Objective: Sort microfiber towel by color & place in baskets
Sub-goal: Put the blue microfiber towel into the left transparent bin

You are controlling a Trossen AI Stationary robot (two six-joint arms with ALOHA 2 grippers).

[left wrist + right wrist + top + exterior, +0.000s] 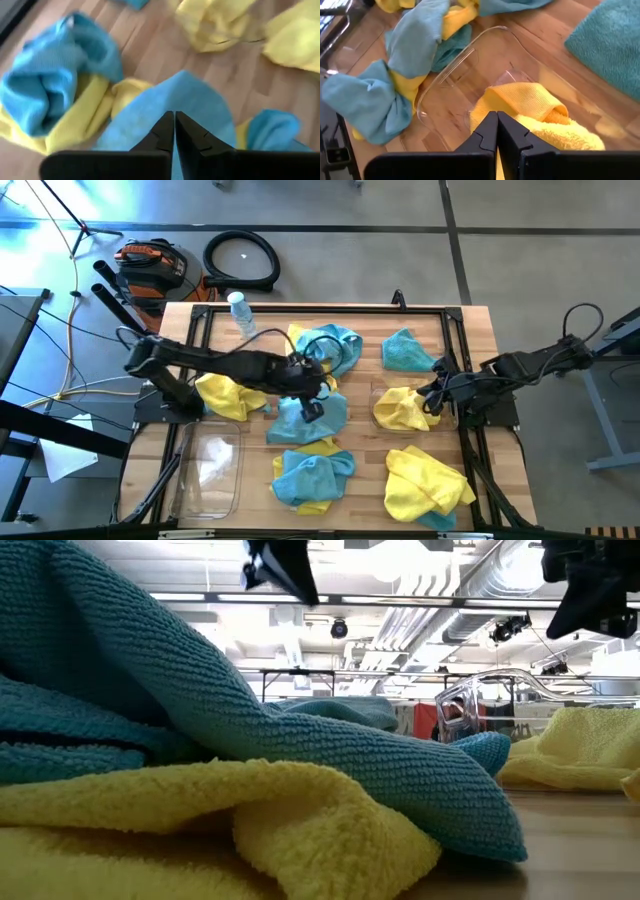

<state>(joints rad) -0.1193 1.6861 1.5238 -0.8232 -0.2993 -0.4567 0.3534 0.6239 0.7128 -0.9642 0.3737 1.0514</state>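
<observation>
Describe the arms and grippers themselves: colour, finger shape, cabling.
Both arms are dark, near black, built of slim jointed links with black cables looped along them. The left gripper and the right gripper each end in two flat black fingers tapering to a wedge tip, with small notches on the inner edges. No markings are legible.

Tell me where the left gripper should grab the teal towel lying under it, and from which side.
Come straight down with the left gripper onto the teal towel. It lies fairly flat in the table's middle, so pinch a raised fold near its centre, away from the yellow towel beside it.
</observation>
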